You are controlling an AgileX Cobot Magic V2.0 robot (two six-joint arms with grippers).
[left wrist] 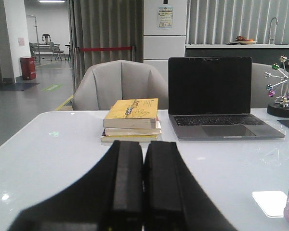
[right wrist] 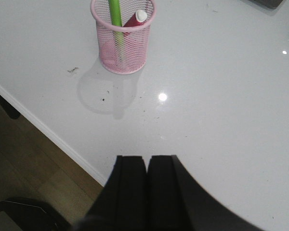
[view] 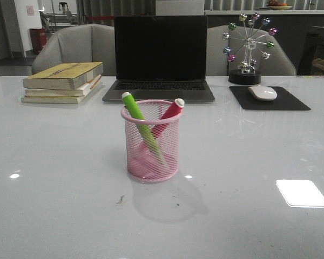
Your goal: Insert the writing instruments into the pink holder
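Note:
The pink holder (view: 151, 141) stands upright in the middle of the table, also seen in the right wrist view (right wrist: 123, 36). Inside it lean the lime green marker (view: 137, 115) and the pink-red marker (view: 170, 112), white ends up, crossing each other. In the right wrist view the green marker (right wrist: 115, 14) and red marker (right wrist: 135, 19) poke above the rim. My left gripper (left wrist: 143, 144) is shut and empty, well away at the table's left. My right gripper (right wrist: 147, 159) is shut and empty, above the table's near edge. Neither arm shows in the front view.
A stack of books (view: 65, 81) lies at the back left, a dark laptop (view: 160, 56) behind the holder. A mouse (view: 263, 93) on a black pad (view: 269, 99) and a ball ornament (view: 248, 46) stand back right. The table edge (right wrist: 53, 139) drops to the floor.

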